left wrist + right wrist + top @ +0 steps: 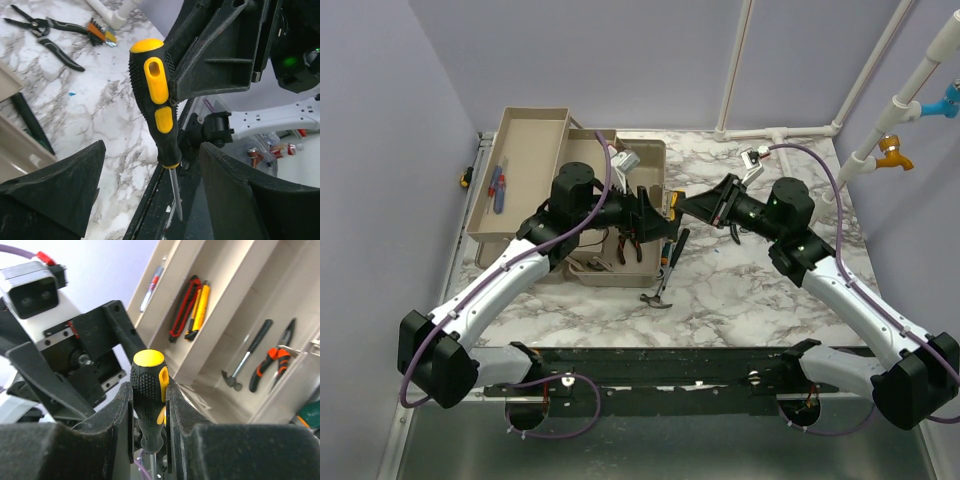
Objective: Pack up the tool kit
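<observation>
A black and yellow screwdriver (149, 385) is clamped level between my right gripper's (148, 400) fingers. In the top view my right gripper (692, 205) holds it (672, 203) in the air over the right rim of the beige toolbox (645, 150). My left gripper (655, 212) faces it, close by. In the left wrist view my left gripper (150, 165) is open, with the screwdriver's (157, 100) lower handle and shaft between the spread fingers, not touching them. The lid and handle are out of view.
The fold-out tray (525, 125) holds small red and blue tools (498, 185). Red and yellow knives (192, 307) lie in one tray. A hammer (660, 290) lies by the box's front corner. Orange-handled pliers (630, 245) lie in the box. Black pliers (45, 32) lie on the marble.
</observation>
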